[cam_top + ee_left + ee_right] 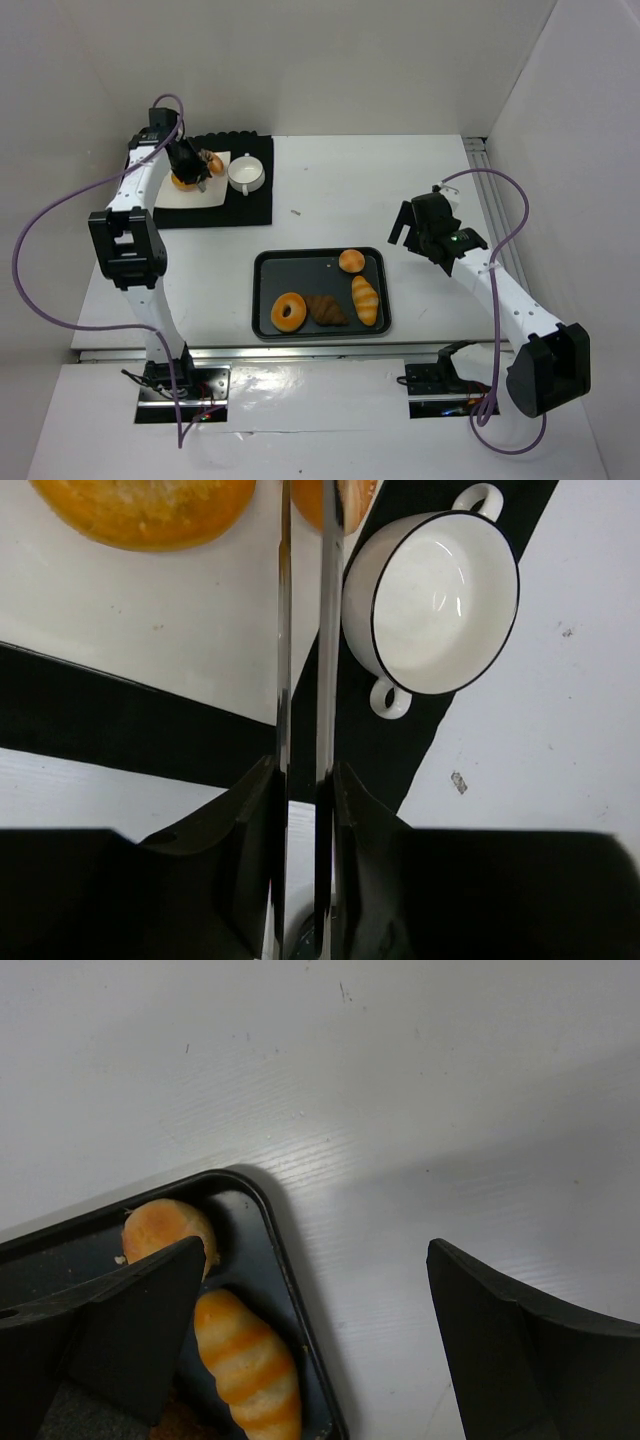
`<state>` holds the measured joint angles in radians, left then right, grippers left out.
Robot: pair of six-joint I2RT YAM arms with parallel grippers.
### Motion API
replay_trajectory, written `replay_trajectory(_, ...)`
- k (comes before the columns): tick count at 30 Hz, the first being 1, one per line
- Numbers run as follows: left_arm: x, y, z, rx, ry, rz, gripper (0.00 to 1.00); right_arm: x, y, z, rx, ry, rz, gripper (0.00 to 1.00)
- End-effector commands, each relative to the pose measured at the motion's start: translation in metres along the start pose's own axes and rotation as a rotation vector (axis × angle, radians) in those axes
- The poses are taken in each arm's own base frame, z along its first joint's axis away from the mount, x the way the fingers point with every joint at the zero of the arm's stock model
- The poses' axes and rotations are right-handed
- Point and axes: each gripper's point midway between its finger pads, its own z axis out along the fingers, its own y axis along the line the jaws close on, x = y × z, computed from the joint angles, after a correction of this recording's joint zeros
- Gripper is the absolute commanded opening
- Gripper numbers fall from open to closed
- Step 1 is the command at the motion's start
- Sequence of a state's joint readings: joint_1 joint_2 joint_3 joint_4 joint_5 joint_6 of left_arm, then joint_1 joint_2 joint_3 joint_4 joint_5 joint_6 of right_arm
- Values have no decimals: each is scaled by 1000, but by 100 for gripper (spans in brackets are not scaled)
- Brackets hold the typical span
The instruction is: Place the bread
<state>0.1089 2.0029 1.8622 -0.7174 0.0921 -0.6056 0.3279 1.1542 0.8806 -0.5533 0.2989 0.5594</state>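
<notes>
My left gripper (pixel 188 158) is over the white plate (pixel 218 192) at the far left, shut on a pair of metal tongs (pixel 284 630). The tong blades run close together up out of the left wrist view. An orange bun (pixel 150 505) lies on the plate (pixel 150 620) left of the blades. A second bread piece (pixel 352 498) shows at the right blade; the tips are out of frame, so I cannot tell if it is held. Both breads show in the top view: bun (pixel 182 182), second piece (pixel 214 163). My right gripper (pixel 404 226) is open and empty beside the tray's right edge (pixel 315 1310).
A white two-handled cup (pixel 245 174) stands on the black mat (pixel 250 208) right of the plate. The dark tray (pixel 264 262) holds a donut (pixel 289 311), a croissant (pixel 326 309), a striped roll (pixel 365 299) and a round bun (pixel 351 261).
</notes>
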Motion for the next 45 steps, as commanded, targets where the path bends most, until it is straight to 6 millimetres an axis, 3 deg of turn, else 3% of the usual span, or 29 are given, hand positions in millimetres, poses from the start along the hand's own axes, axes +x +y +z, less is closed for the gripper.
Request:
replay_trajectory(1,-24,-20,-14,65,-62,16,36,-14,10,-3,-31,-44,5,99)
replay_trajectory(3,-17,-18,-15,66,-45,15,43,-11,7,-1,-17,-43,2,99)
replay_trajectory(7,-28,-33,-48,87,-135,72,54,-11,7,-1,-17,-43,2,99)
replay_trajectory(13,-37,-36,-90,69,-226,80,54,-11,8,-1,-25,-38,2,99)
replay_trajectory(15,-39,-44,-118,91,-271,101,54,-11,8,-1,-25,-38,2,99)
replay_trajectory(17,-32,-45,-133,99,-279,135,51,-9,6,-2,-25,-38,2,99)
replay_trajectory(18,-21,-50,-140,114,-266,168,51,-9,6,-2,-25,-38,2,99)
replay_trajectory(21,36,-65,-159,184,-178,319,50,-8,8,-2,-33,-33,11,99)
replay_trajectory(22,75,-65,-148,192,-86,371,50,-8,8,-2,-33,-33,11,99)
replay_trajectory(23,96,-70,-161,249,-63,405,50,-8,8,-2,-33,-33,11,99)
replay_trajectory(25,150,-74,-164,292,33,490,50,-6,8,0,-27,-24,8,99)
replay_trajectory(26,182,-63,-163,297,96,499,50,-6,8,0,-27,-24,8,99)
replay_trajectory(28,233,-76,-170,375,179,543,50,-12,8,-1,-21,-42,12,99)
replay_trajectory(29,259,-70,-166,388,244,548,50,-15,9,-3,-26,-50,5,99)
replay_trajectory(31,290,-80,-178,443,288,531,51,-17,8,-3,-15,-56,6,99)
replay_trajectory(35,325,-101,-184,530,341,470,51,-19,8,-5,-15,-56,6,99)
replay_trajectory(42,351,-118,-167,533,424,417,52,-19,9,-9,-28,-59,8,99)
replay_trajectory(45,347,-129,-162,528,406,423,53,-21,9,-11,-33,-66,20,99)
